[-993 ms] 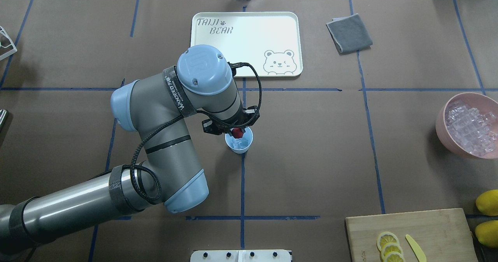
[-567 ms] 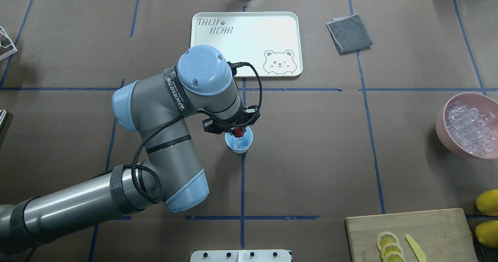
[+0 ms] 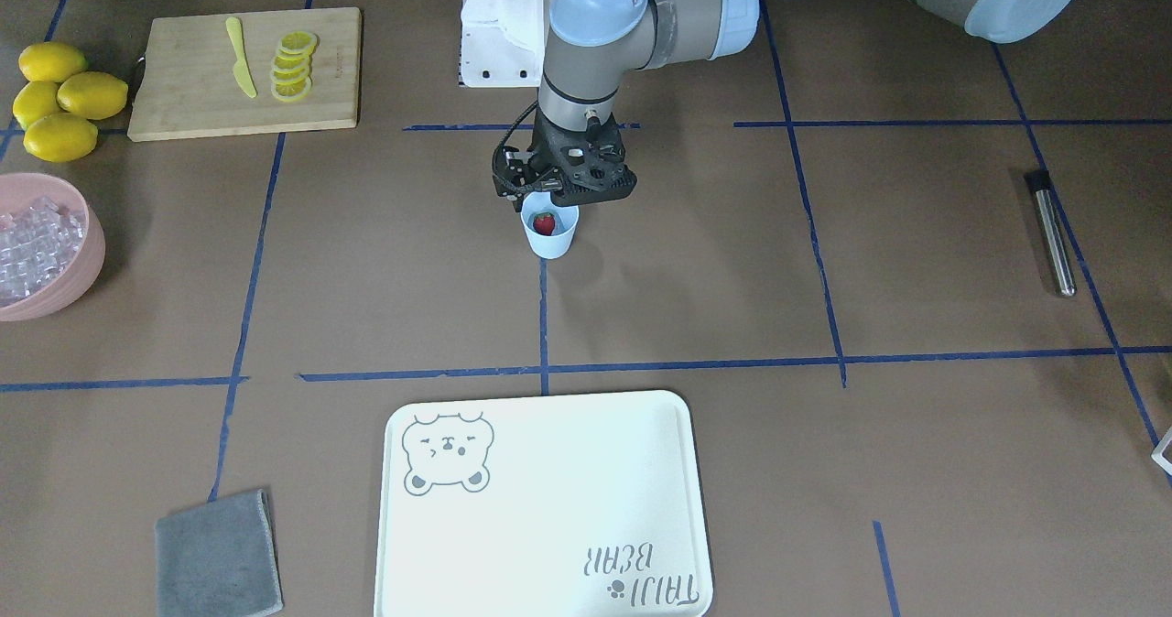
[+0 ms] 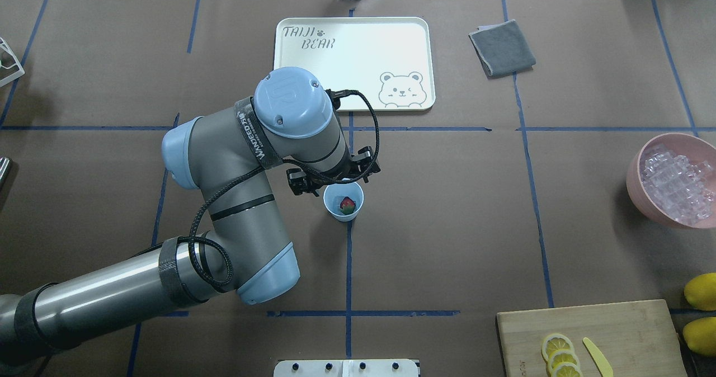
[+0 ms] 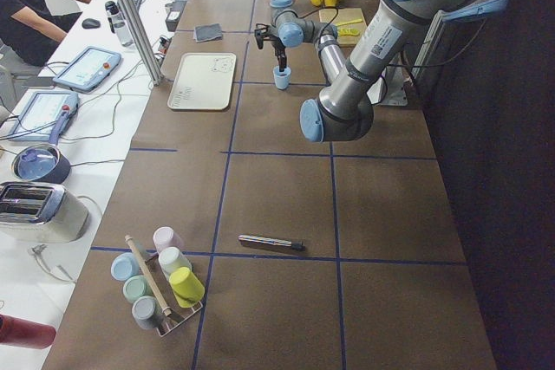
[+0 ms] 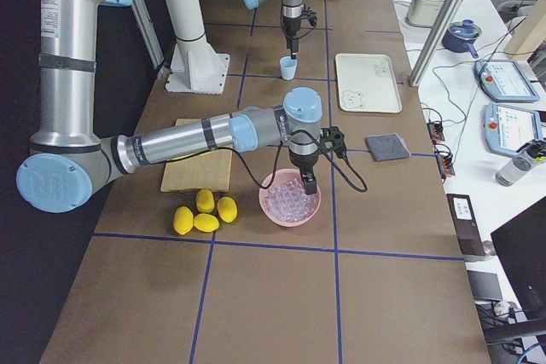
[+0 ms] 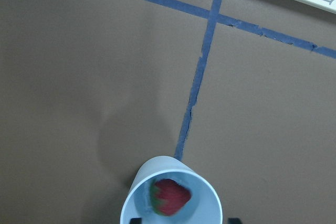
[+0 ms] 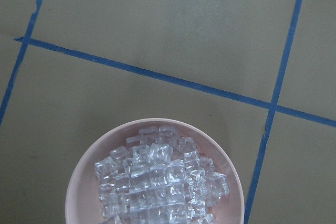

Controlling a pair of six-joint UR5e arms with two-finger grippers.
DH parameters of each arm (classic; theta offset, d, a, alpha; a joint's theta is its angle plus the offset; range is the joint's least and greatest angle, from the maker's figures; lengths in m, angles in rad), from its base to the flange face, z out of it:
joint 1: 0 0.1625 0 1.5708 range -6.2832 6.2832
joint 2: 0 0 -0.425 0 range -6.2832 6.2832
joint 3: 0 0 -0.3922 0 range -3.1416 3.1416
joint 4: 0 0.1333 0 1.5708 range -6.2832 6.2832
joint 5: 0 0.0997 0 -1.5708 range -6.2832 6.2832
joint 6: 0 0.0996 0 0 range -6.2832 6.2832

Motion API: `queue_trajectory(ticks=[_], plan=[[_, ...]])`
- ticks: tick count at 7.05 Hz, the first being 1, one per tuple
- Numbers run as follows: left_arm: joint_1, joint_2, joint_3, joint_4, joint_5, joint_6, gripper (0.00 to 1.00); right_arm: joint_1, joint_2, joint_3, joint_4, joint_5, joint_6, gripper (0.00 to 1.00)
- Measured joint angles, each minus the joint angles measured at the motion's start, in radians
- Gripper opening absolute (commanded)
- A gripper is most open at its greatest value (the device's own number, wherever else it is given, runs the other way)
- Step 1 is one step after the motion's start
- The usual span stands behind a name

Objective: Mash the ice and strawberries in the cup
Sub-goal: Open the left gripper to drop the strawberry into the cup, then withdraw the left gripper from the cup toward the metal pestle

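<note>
The pale blue cup [image 4: 328,207] [image 3: 550,244] [image 7: 130,204] stands near the table's middle on a blue tape line. A red strawberry [image 4: 347,204] [image 3: 545,224] [image 7: 170,196] lies inside it; I cannot make out ice beneath it. My left gripper [image 4: 333,175] [image 3: 560,198] hangs just above the cup's rim, open, fingers spread to either side and holding nothing. Ice [image 4: 677,182] [image 8: 157,182] [image 3: 32,242] fills the pink bowl [image 4: 635,184] [image 8: 79,192]. My right gripper [image 6: 307,183] hovers over that bowl, seen only in the right side view; I cannot tell its state.
A white bear tray [image 4: 358,30] and a grey cloth [image 4: 502,47] lie at the far side. A wooden cutting board [image 4: 615,332] with lemon slices and a yellow knife, plus whole lemons [image 3: 59,95], sit near the robot. A metal rod [image 3: 1053,237] lies on the robot's left.
The left gripper held the strawberry over the cup; its fingers have opened and the berry now lies inside the cup.
</note>
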Motion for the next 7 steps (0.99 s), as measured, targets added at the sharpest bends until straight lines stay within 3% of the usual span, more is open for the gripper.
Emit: queue_trajectory(ticks=[2,4,7], plan=[[-0.012,0.025,-0.025,0.012,-0.002,0.051,1.00,0.014,0.000,-0.028,0.001,0.006,-0.029,0.99],[-0.069,0.131,-0.113,0.029,-0.026,0.152,1.00,0.081,0.008,-0.103,0.000,0.053,-0.142,0.99],[-0.227,0.316,-0.251,0.116,-0.140,0.405,1.00,0.153,0.001,-0.166,-0.006,0.102,-0.207,0.99]])
